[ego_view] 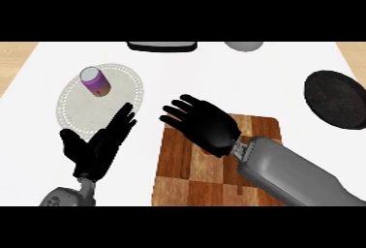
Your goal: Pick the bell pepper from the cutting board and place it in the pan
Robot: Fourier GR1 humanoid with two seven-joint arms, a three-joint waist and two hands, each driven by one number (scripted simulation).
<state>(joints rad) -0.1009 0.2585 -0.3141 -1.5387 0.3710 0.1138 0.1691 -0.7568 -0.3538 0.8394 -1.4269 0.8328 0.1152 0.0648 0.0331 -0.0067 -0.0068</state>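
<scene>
Right robot hand [204, 125] is hovering over the wooden cutting board [193, 179], fingers spread and relaxed, palm down, pinching nothing. A small red patch showing at the hand's heel is probably the bell pepper [208, 153], lying on the board, mostly hidden. Black pan [336, 99] is sitting on the white desk [236, 77] far right, well apart from the board. Left robot hand [97, 145] is resting open, fingers up, overlapping the plate [71, 104] edge. A purple can [96, 82] is standing on the plate
</scene>
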